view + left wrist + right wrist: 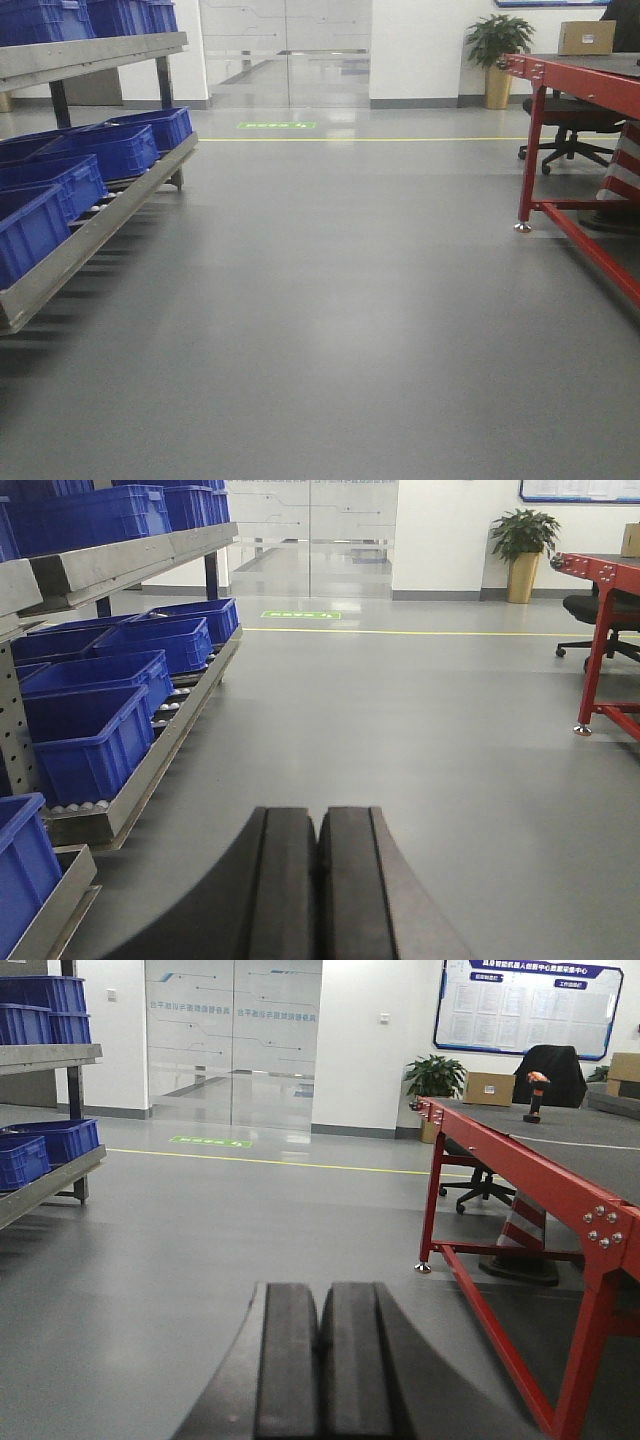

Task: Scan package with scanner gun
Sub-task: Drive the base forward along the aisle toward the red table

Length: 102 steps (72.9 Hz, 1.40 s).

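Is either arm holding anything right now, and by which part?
Nothing. The left gripper and right gripper both have jaws shut together, empty; the scanner gun stands untouched on the red table.

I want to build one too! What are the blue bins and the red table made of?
The blue bins look like molded plastic, with ribbed rims and a slight sheen. The red table looks like painted metal: bolted beams, glossy coat.

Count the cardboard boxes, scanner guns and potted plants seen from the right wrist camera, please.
Cardboard boxes: 2, the package and a second box
Scanner gun: 1
Potted plant: 1
Total: 4
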Each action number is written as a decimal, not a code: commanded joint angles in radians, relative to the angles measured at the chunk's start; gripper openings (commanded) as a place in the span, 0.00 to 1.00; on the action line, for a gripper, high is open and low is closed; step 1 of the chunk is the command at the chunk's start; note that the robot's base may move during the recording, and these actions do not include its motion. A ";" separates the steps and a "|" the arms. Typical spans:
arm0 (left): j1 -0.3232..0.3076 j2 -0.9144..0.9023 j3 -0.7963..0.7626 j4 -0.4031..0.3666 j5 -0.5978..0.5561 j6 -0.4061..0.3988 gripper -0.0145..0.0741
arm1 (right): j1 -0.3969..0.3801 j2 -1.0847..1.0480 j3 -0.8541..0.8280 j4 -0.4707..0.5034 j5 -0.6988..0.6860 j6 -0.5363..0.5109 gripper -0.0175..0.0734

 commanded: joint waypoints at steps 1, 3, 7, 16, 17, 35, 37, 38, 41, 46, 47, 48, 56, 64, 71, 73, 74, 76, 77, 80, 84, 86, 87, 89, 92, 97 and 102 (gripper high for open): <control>-0.002 -0.003 -0.004 0.001 -0.012 0.000 0.05 | -0.001 -0.002 0.001 -0.006 -0.023 0.000 0.01; -0.002 -0.003 -0.004 0.001 -0.012 0.000 0.05 | -0.001 -0.002 0.001 -0.006 -0.023 0.000 0.01; -0.002 -0.003 -0.004 0.001 -0.012 0.000 0.05 | -0.001 -0.002 0.001 -0.006 -0.023 0.000 0.01; -0.002 -0.003 -0.004 0.001 -0.012 0.000 0.05 | -0.001 -0.002 0.001 -0.006 -0.023 0.000 0.01; -0.002 -0.003 -0.004 0.001 -0.012 0.000 0.05 | -0.001 -0.002 0.001 -0.006 -0.023 0.000 0.01; -0.002 -0.003 -0.004 0.001 -0.012 0.000 0.05 | -0.001 -0.002 0.001 -0.006 -0.023 0.000 0.01; -0.002 -0.003 -0.004 0.001 -0.012 0.000 0.05 | -0.001 -0.002 0.001 -0.006 -0.023 0.000 0.01; -0.002 -0.003 -0.004 0.001 -0.012 0.000 0.05 | -0.001 -0.002 0.001 -0.006 -0.023 0.000 0.01; -0.002 -0.003 -0.004 0.001 -0.012 0.000 0.05 | -0.001 -0.002 0.001 -0.006 -0.023 0.000 0.01; -0.002 -0.003 -0.004 0.001 -0.012 0.000 0.05 | -0.001 -0.002 0.001 -0.006 -0.023 0.000 0.01; -0.002 -0.003 -0.004 0.001 -0.012 0.000 0.05 | -0.001 -0.002 0.001 -0.006 -0.023 0.000 0.01; -0.002 -0.003 -0.004 0.001 -0.012 0.000 0.05 | -0.001 -0.002 0.001 -0.006 -0.023 0.000 0.01; -0.002 -0.003 -0.004 0.001 -0.012 0.000 0.05 | -0.001 -0.002 0.001 -0.006 -0.023 0.000 0.01; -0.002 -0.003 -0.004 0.001 -0.012 0.000 0.05 | -0.001 -0.002 0.001 -0.006 -0.023 0.000 0.01; -0.002 -0.003 -0.004 0.001 -0.012 0.000 0.05 | -0.001 -0.002 0.001 -0.006 -0.023 0.000 0.01; -0.002 -0.003 -0.004 0.001 -0.012 0.000 0.05 | -0.001 -0.002 0.001 -0.006 -0.023 0.000 0.01; -0.002 -0.003 -0.004 0.001 -0.012 0.000 0.05 | -0.001 -0.002 0.001 -0.006 -0.023 0.000 0.01; -0.002 -0.003 -0.004 0.001 -0.012 0.000 0.05 | -0.001 -0.002 0.001 -0.006 -0.023 0.000 0.01; -0.002 -0.003 -0.004 0.001 -0.012 0.000 0.05 | -0.001 -0.002 0.001 -0.006 -0.023 0.000 0.01; -0.002 -0.003 -0.004 0.001 -0.012 0.000 0.05 | -0.001 -0.002 0.001 -0.006 -0.023 0.000 0.01; -0.002 -0.003 -0.004 0.001 -0.012 0.000 0.05 | -0.001 -0.002 0.001 -0.006 -0.023 0.000 0.01; -0.002 -0.003 -0.004 0.001 -0.012 0.000 0.05 | -0.001 -0.002 0.001 -0.006 -0.023 0.000 0.01; -0.002 -0.003 -0.004 0.001 -0.012 0.000 0.05 | -0.001 -0.002 0.001 -0.006 -0.023 0.000 0.01; -0.002 -0.003 -0.004 0.001 -0.012 0.000 0.05 | -0.001 -0.002 0.001 -0.006 -0.023 0.000 0.01; -0.002 -0.003 -0.004 0.001 -0.012 0.000 0.05 | -0.001 -0.002 0.001 -0.006 -0.023 0.000 0.01; -0.002 -0.003 -0.004 0.001 -0.012 0.000 0.05 | -0.001 -0.002 0.001 -0.006 -0.023 0.000 0.01; -0.002 -0.003 -0.004 0.001 -0.012 0.000 0.05 | -0.001 -0.002 0.001 -0.006 -0.023 0.000 0.01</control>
